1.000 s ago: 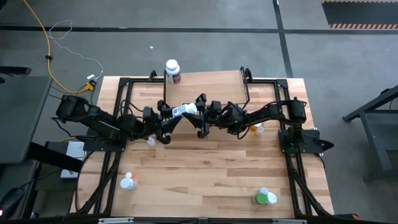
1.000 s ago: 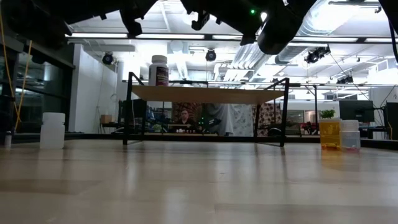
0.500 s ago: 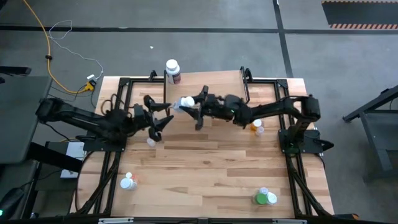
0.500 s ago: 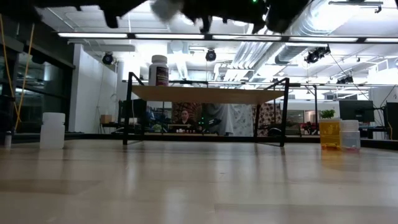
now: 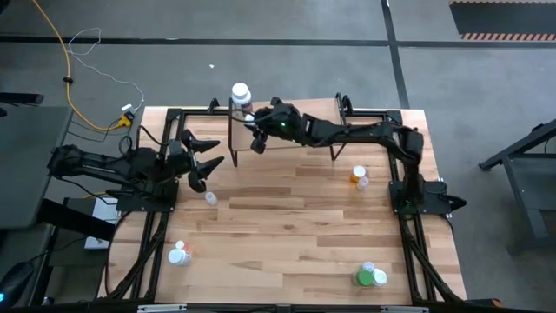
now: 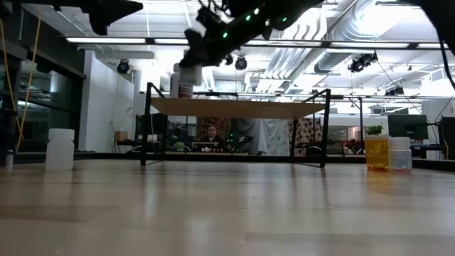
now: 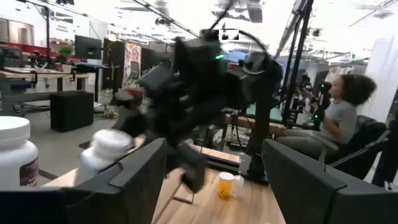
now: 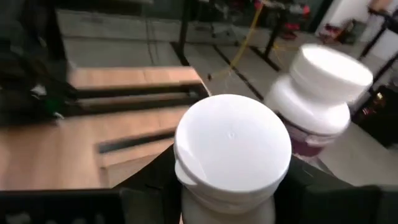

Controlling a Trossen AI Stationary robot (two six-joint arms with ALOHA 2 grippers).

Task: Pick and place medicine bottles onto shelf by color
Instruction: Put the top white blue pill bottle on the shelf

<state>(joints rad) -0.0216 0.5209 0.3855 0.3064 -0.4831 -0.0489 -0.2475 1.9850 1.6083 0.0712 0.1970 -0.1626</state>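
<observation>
The right gripper (image 5: 254,132) clamps a white bottle (image 8: 231,155) over the shelf (image 5: 295,117), beside a standing bottle (image 5: 241,97); the left gripper (image 5: 206,165) gapes wide, empty.

My right gripper (image 5: 257,132) hangs over the shelf (image 5: 300,117) at the table's (image 5: 295,226) far edge, clasping a bottle (image 8: 231,155) just beside the bottle standing on the shelf's left corner (image 5: 241,98). My left gripper (image 5: 201,163) waits, parted, over the table's left side, nearer than the shelf.
</observation>
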